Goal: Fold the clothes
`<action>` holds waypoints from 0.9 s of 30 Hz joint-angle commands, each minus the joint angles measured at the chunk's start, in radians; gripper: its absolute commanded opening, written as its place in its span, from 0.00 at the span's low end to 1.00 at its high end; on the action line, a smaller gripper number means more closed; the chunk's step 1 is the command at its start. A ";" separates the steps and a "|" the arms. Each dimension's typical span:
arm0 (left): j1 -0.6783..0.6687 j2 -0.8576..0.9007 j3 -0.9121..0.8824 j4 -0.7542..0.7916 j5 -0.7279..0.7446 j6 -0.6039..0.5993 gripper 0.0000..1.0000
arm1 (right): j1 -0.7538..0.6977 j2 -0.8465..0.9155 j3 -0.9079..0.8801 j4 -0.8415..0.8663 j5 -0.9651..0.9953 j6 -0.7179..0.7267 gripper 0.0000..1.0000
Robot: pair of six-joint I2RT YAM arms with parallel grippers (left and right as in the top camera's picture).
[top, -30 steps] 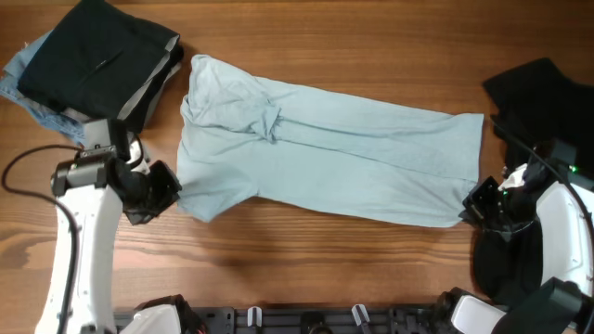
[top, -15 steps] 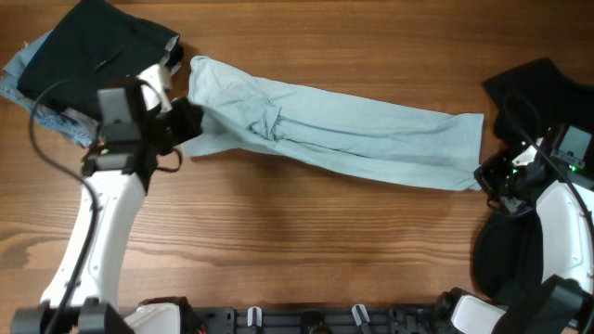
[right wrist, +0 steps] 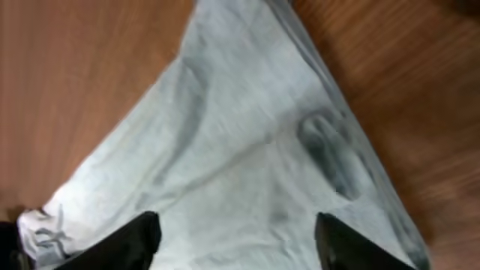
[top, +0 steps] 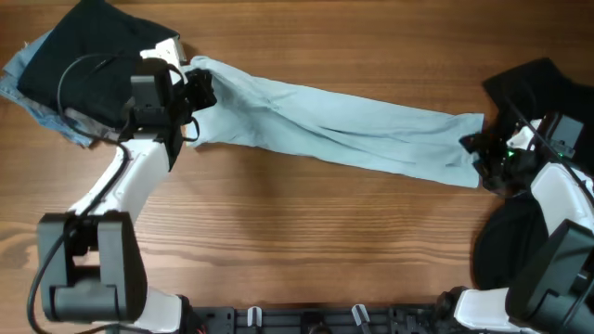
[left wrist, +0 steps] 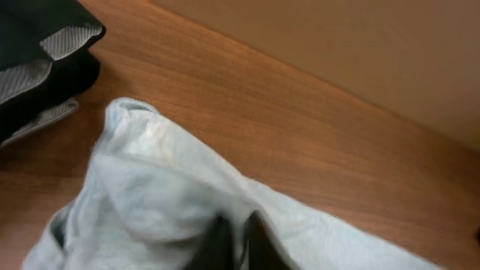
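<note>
From above, the pale blue-grey T-shirt (top: 343,130) lies on the wooden table (top: 297,250) as a long narrow band. It runs from the upper left down to the right edge. The left gripper (top: 198,93) is at the left end of the band, on the collar part, and the cloth is gathered there. The right gripper (top: 479,154) is at the right end, at the hem corner. A pile of dark clothes (top: 93,46) sits at the top left corner, just beside the left end of the shirt. More black clothes (top: 529,83) lie at the right edge, behind the right arm.

In the left wrist view, the T-shirt (left wrist: 157,187) fills the lower part and makes a raised fold. The left gripper (left wrist: 238,241) has its two dark fingers (left wrist: 217,244) pressed close together, and they pinch the cloth. The pile of dark clothes (left wrist: 37,45) shows in the upper left corner, apart from the shirt.

In the right wrist view, the T-shirt (right wrist: 240,150) spreads wide over the table (right wrist: 90,75). The right gripper (right wrist: 236,229) has its fingers (right wrist: 127,240) far apart, so it is released. The cloth lies between them.
</note>
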 commanded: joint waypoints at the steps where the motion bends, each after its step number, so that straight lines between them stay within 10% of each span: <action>1: -0.007 0.031 0.009 0.024 -0.016 -0.014 0.55 | 0.008 0.017 0.016 0.059 -0.047 -0.094 0.81; 6: 0.000 0.031 0.009 -0.112 -0.008 0.023 0.64 | 0.008 0.017 0.016 -0.018 -0.048 -0.180 0.81; 13: -0.014 0.031 0.009 -0.298 0.022 0.045 0.40 | 0.008 0.017 0.016 -0.119 -0.098 -0.224 0.80; 19: 0.015 0.031 0.009 -0.550 -0.114 0.045 0.73 | 0.008 0.018 0.013 -0.242 -0.079 -0.241 0.85; 27: 0.074 0.054 0.006 -0.583 -0.180 0.098 0.61 | 0.008 0.018 0.013 -0.261 -0.076 -0.262 0.85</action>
